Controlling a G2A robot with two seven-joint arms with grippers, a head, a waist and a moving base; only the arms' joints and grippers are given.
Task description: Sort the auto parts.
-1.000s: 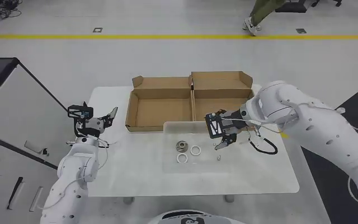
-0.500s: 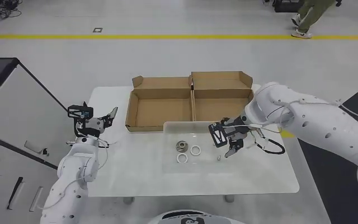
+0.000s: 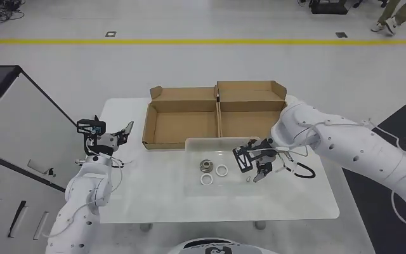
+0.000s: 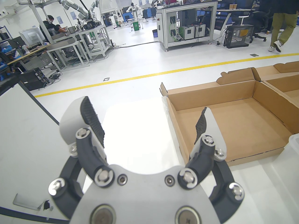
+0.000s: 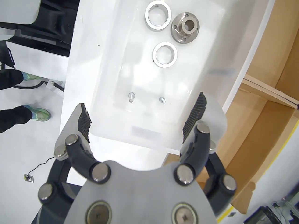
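A clear plastic tray holds a grey metal flange, two silver rings and two small bolts. In the top view the flange and rings lie left of my right gripper. That gripper hangs open and empty over the tray's end, above the bolts. My left gripper is open and empty, held off the table's left edge.
Two open cardboard boxes stand side by side behind the tray; the left one lies ahead of my left gripper. The white table has bare surface left and in front of the tray.
My right gripper has swung from the box side down over the tray's right end and turned toward the bolts. The left arm has kept still.
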